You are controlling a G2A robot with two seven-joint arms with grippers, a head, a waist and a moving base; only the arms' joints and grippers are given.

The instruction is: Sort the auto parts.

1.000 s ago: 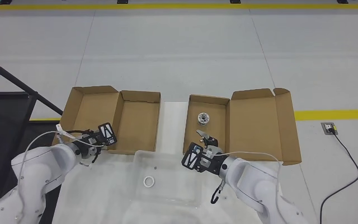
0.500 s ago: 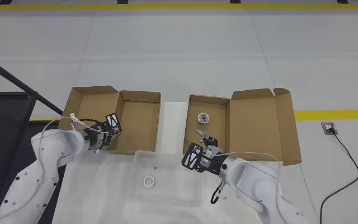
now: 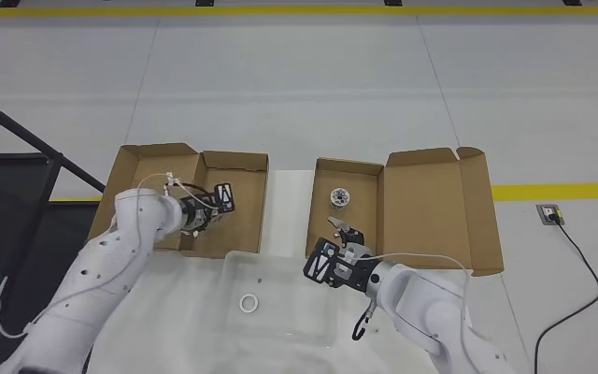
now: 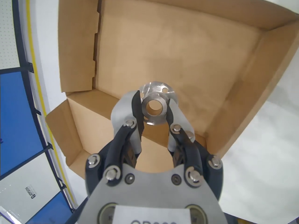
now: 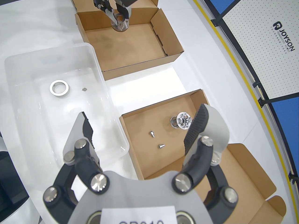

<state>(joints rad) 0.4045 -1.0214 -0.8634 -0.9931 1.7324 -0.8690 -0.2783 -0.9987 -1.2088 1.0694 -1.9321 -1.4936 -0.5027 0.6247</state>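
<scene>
White tabletop (image 3: 290, 187) on a pale floor, with a yellow line (image 3: 280, 10) along the far side: that is your setting. Left claw (image 4: 153, 104): clamped on the raised hub of a metal flange (image 4: 161, 89), one finger on each side, the bore facing the wrist camera. You see that part held over the bare floor of the left box (image 4: 177, 54), toward its left, hinged side; it does not touch the cardboard. Left box: open cardboard, lid laid flat to the left, on the far left of the table. Right claw (image 5: 142, 120): jaws spread wide with nothing between them, hanging by the near left corner of the right box (image 5: 144, 159). Right box: open cardboard, lid laid out to the right. In it you count a round machined part (image 5: 181, 120) and two small bolts (image 5: 152, 133) lying apart, nearer than that part. Clear bin (image 5: 98, 64): on the near side, between the two boxes and just beside the right box. One metal ring (image 5: 59, 87) lies flat on its floor.
</scene>
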